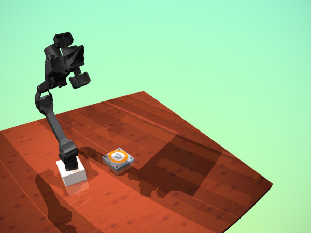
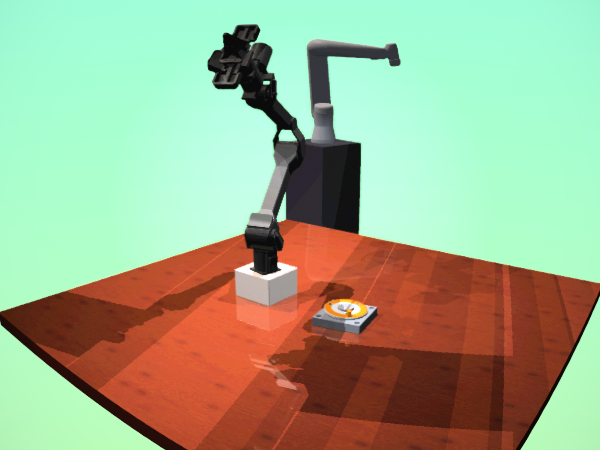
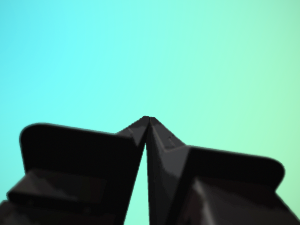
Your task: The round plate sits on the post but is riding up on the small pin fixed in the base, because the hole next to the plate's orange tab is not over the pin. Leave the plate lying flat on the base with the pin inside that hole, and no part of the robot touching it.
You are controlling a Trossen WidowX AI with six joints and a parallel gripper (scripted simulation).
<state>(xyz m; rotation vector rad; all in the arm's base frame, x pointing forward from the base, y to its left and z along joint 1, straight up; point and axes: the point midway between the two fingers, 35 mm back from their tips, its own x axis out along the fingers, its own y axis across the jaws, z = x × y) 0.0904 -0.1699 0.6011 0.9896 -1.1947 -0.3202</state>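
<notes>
The round plate (image 1: 110, 156) (image 2: 328, 310), white with an orange ring, sits on the grey square base (image 1: 110, 165) (image 2: 335, 323) around the central post. In the exterior view its orange tab (image 2: 349, 312) stands on the side toward that camera. The plate looks slightly raised there; its exact tilt, and whether the pin is in the hole, cannot be told. My gripper (image 1: 78, 55) (image 2: 231, 53) (image 3: 148, 121) is shut and empty, its fingertips meeting in the wrist view. It is high above the table, well away from the plate and not touching it.
My arm stands on a white block (image 1: 75, 179) (image 2: 252, 287) beside the base, on the reddish wooden table (image 1: 155, 207) (image 2: 210, 365). A grey arm (image 2: 320, 77) on a dark pedestal (image 2: 340, 185) stands behind the table in the exterior view.
</notes>
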